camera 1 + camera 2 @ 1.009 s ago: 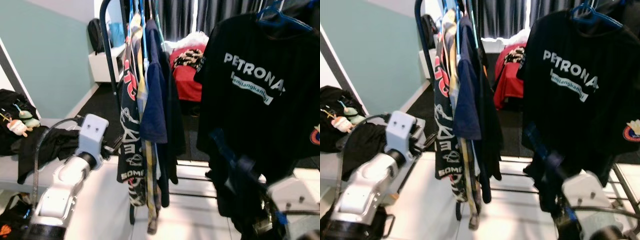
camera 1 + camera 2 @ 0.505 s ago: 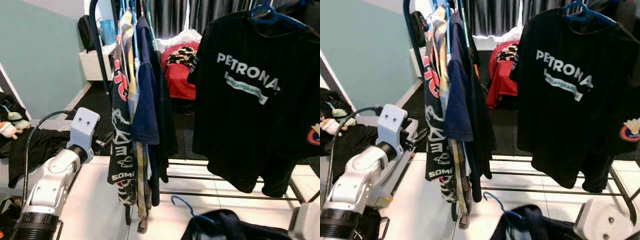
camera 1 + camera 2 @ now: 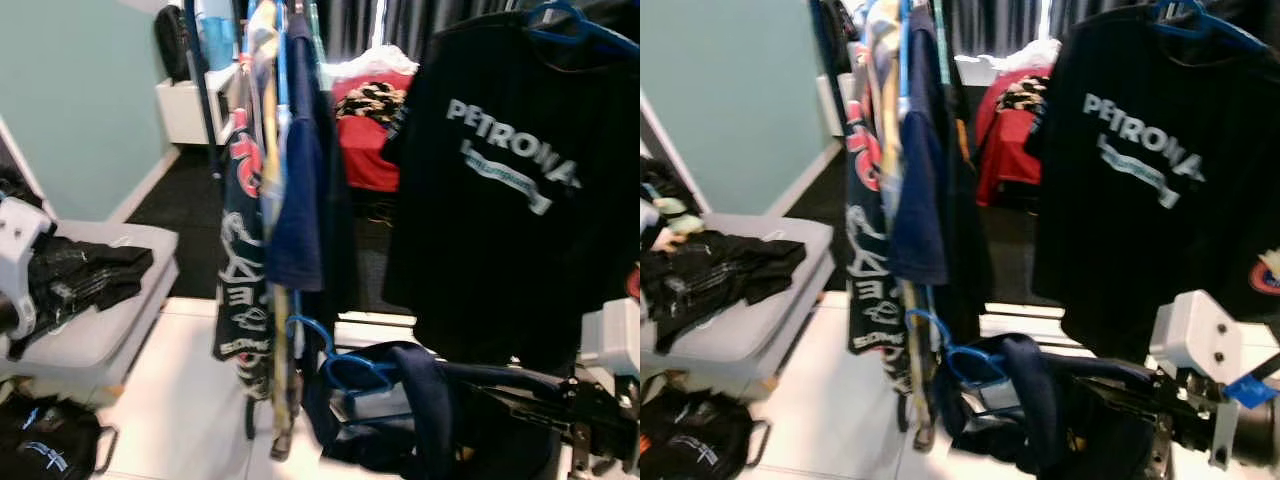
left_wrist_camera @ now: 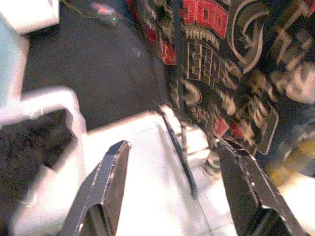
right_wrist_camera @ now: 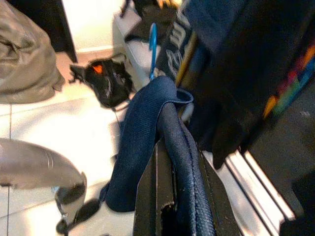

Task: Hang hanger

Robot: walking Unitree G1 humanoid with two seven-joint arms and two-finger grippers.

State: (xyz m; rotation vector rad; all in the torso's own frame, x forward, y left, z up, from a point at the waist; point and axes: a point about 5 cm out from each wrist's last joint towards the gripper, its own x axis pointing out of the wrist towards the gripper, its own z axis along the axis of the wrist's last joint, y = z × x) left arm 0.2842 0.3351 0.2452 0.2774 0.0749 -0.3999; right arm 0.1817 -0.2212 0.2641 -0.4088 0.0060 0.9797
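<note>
Right pincer (image 3: 1095, 385) pinched on navy garment (image 3: 1040, 400) — blue hanger (image 3: 965, 355) just beyond, left pincer (image 4: 172, 187) spread

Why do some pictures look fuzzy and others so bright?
Both eye views are smeared, so the white letters on the black T-shirt look soft. In the left wrist view the floor glares white between the open left claw. In the right wrist view the navy shirt over the right claw is sharp up close.

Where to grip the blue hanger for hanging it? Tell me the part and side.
Grip the blue hanger at its neck, just below the hook, coming from the robot's left, as the right gripper already carries the navy garment. The hook points left toward the clothes rack, so it probably stays free.
</note>
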